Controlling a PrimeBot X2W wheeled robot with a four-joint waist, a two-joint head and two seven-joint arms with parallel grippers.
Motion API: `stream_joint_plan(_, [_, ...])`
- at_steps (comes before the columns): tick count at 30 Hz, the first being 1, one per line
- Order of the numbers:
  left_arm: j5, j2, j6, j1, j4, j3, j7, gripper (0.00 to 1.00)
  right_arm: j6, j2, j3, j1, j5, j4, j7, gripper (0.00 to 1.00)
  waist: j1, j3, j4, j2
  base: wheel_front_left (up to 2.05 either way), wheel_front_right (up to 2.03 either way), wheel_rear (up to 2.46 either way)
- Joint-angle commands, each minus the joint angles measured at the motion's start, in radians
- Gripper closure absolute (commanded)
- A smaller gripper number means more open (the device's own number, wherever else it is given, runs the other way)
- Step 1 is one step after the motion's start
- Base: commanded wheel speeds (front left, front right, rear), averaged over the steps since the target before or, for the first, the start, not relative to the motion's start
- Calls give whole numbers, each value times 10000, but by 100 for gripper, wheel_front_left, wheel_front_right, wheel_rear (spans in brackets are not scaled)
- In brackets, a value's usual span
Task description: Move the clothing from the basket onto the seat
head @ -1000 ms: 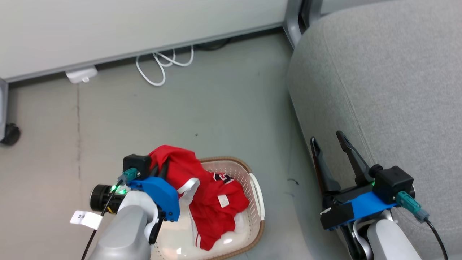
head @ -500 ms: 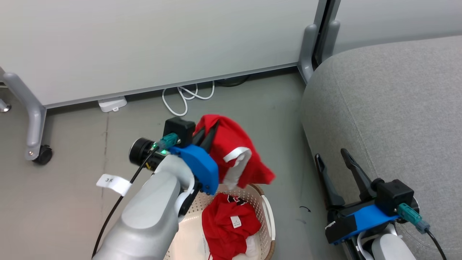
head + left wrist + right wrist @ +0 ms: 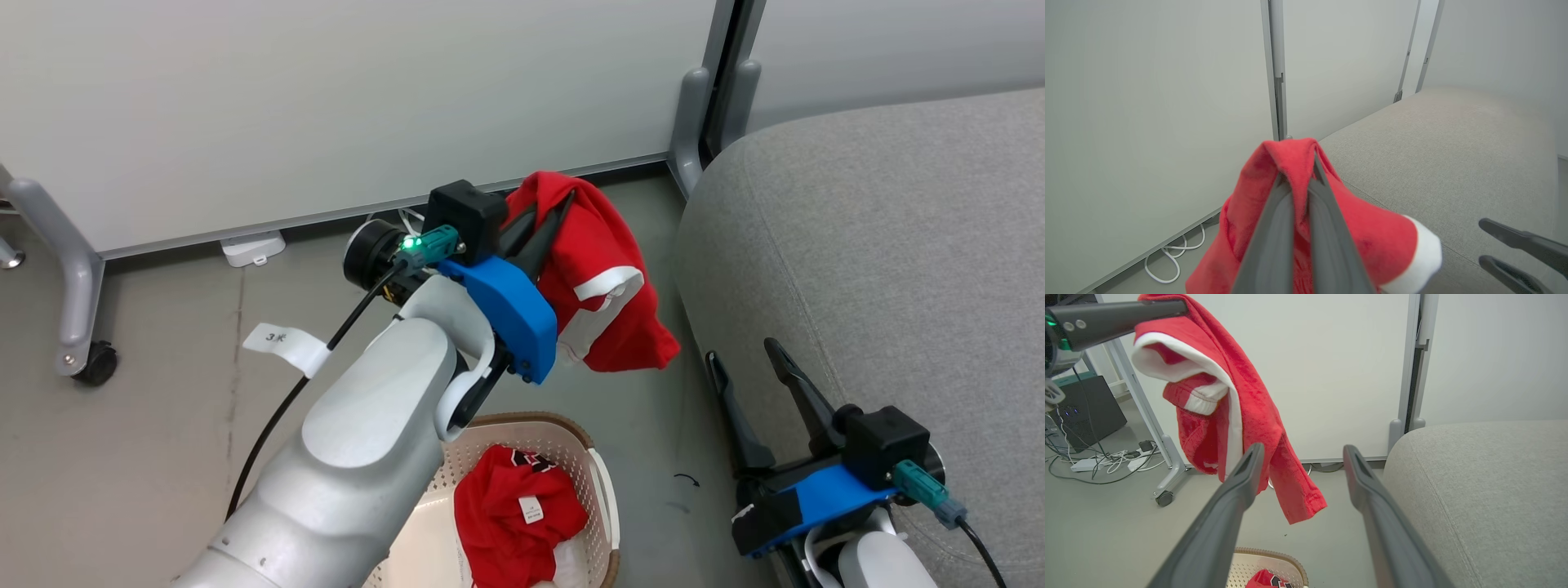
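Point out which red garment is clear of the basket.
The white-cuffed garment pinched in the left gripper, hanging in the air. The other garment, with dark lettering and a white tag, lies in the basket.

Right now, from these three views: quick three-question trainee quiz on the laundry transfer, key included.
1. True or false: the left pincer is shut on a red garment hanging clear of the basket.
2. Fill in: the right pincer, beside the sofa, is ___ and empty.
3. Where is the other red garment? A in the basket; B in the right pincer; C on the sofa.
Key: 1 true; 2 open; 3 A.
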Motion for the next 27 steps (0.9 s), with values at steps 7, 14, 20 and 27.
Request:
stream_joint_plan(7, [-355, 12, 157, -611, -113, -390, 126, 100, 5, -32, 45, 142, -85, -65, 84, 0, 0, -9, -34, -1, 0, 0, 0])
stream_joint_plan(14, [-798, 11, 285, -819, -200, -779, 96, 100, 5, -32, 29, 188, -106, -149, 149, 0, 0, 14, -36, -1, 0, 0, 0])
stream_joint_plan(20, [-1062, 11, 372, -833, -162, -1087, 43, 100, 5, -32, 90, 75, -182, -158, 199, 0, 0, 29, -33, -1, 0, 0, 0])
stream_joint_plan(27, [-1409, 8, 472, -855, -122, -1497, -25, 100, 5, -32, 372, -331, -361, 73, 485, 0, 0, 14, 19, -1, 0, 0, 0])
